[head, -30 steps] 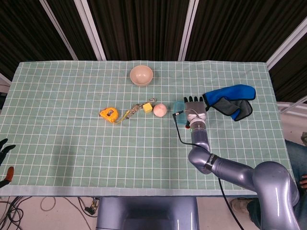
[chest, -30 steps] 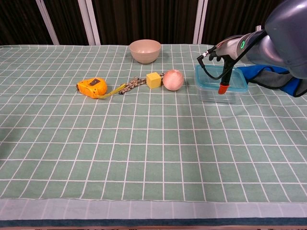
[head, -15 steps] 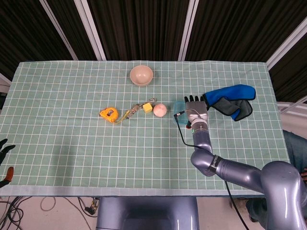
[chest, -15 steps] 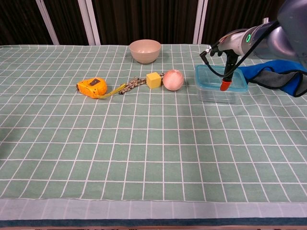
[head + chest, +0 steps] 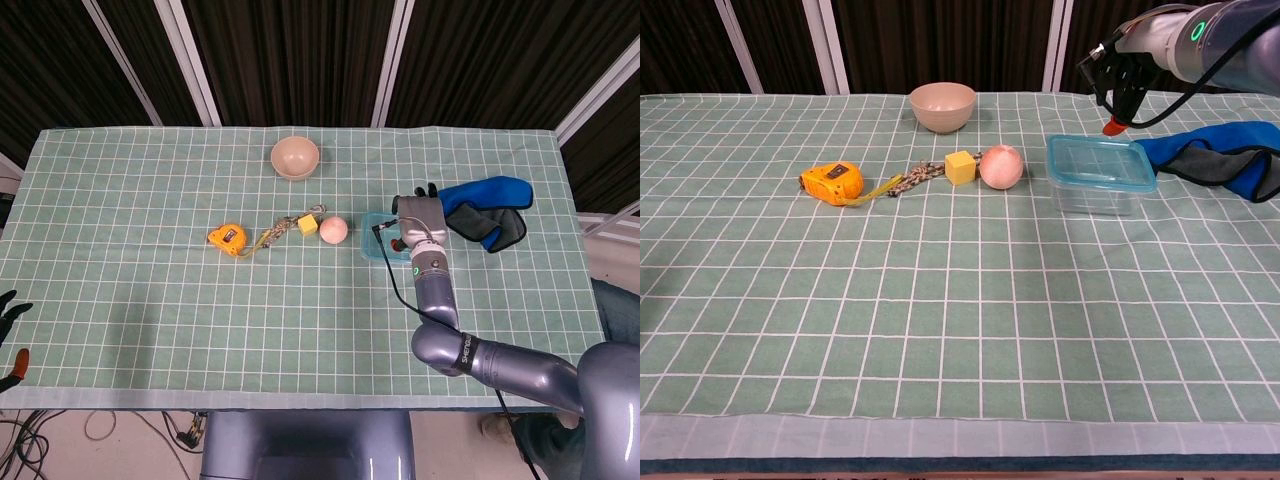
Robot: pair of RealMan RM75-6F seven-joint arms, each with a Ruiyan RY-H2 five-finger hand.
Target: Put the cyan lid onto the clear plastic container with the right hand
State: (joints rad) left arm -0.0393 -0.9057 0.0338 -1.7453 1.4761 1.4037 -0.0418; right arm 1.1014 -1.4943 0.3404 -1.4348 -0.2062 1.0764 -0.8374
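I've lifted my right hand (image 5: pixel 1118 85) clear: half a second ago it hung low over the lid (image 5: pixel 1101 160), and now it sits well above and behind it, touching nothing. The lid lies flat on the container (image 5: pixel 1092 194) below and in front of the hand, its rim looking level all round, so I judge the placement done and only the retreat left. The hand holds nothing; its dark fingers look curled in, though I can't tell for certain from either view. The blue cloth (image 5: pixel 1220 160) lies to the hand's right, the ball (image 5: pixel 1001 166) to its left, both unmoved. My left hand (image 5: pixel 10 310) idles off the table's left edge.
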